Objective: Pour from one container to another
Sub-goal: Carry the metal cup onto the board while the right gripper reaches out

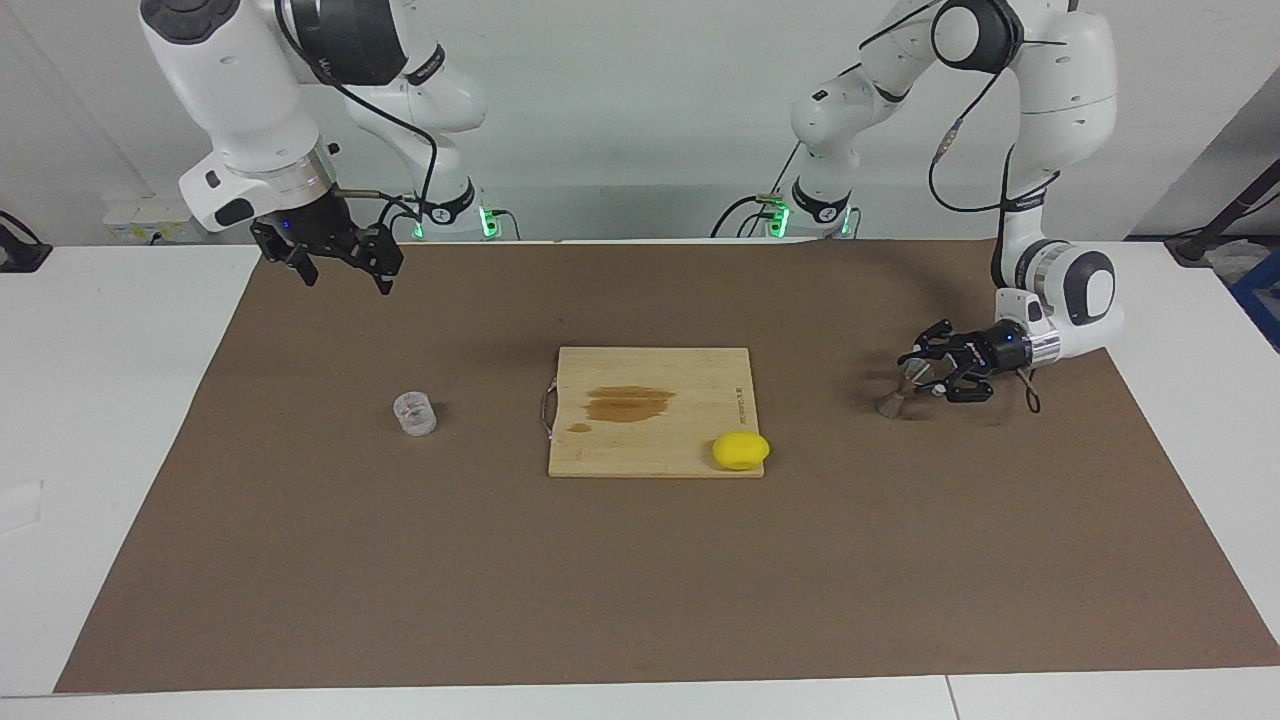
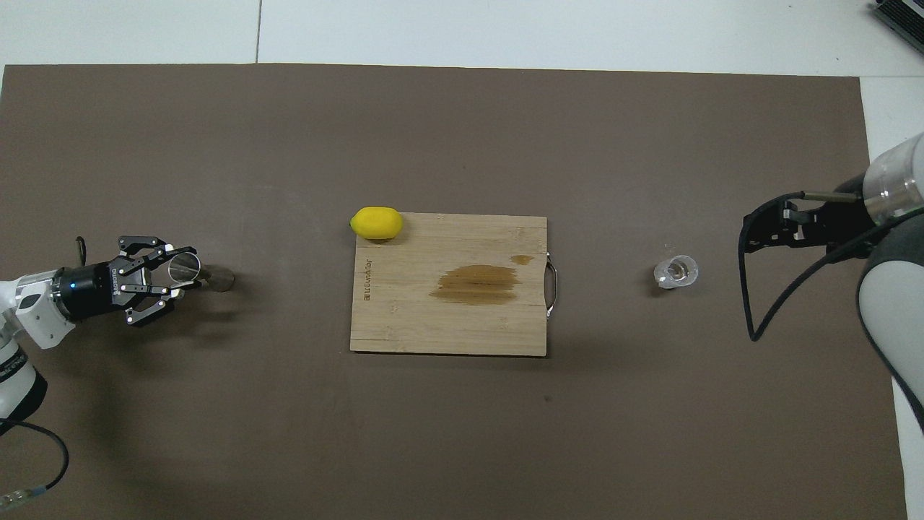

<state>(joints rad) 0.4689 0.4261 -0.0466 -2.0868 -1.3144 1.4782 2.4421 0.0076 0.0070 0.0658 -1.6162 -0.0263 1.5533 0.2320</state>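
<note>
Left gripper [image 1: 925,372]: fingers around tilted jigger [image 1: 897,392], closure unclear. Right gripper [image 1: 340,262]: fingers parted, empty, raised near clear cup [image 1: 414,413].

A mat [image 1: 640,560] covered the middle of the table [image 1: 100,400]. A cutting board [image 1: 690,440] lay at the mat's centre. A lemon [image 1: 740,450] sat on the board's corner farthest from the robots, toward the left arm's end. The cup [image 1: 414,413] stood on the mat beside the board, toward the right arm's end, well apart from it. The jigger [image 1: 893,395] stood tilted on the mat toward the left arm's end, its upper cone between the fingers of the left gripper [image 1: 915,368]. The right gripper [image 1: 345,268] hung over the mat toward the right arm's end, a short way from the cup.
</note>
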